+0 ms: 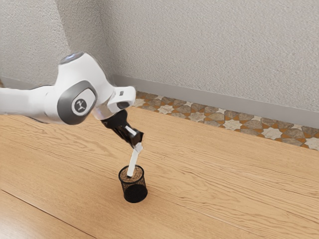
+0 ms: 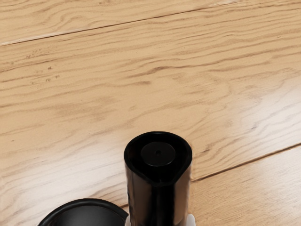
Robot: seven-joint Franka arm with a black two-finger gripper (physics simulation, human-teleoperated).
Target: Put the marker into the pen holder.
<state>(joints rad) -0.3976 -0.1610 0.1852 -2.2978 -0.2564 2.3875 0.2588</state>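
above the black mesh pen holder (image 1: pixel 135 193), the jaws (image 1: pixel 137 145) grip the marker (image 1: pixel 132 163), tilted, its lower end at the opening.

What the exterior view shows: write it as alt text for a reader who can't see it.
The black gripper of a white robot arm holds a tilted white marker, its lower end at the mouth of a black mesh pen holder on a wooden table. Behind are a patterned floor and textured grey walls.

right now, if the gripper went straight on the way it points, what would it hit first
Probably the pen holder, touched first by the marker the gripper holds; how deep the marker sits is unclear.
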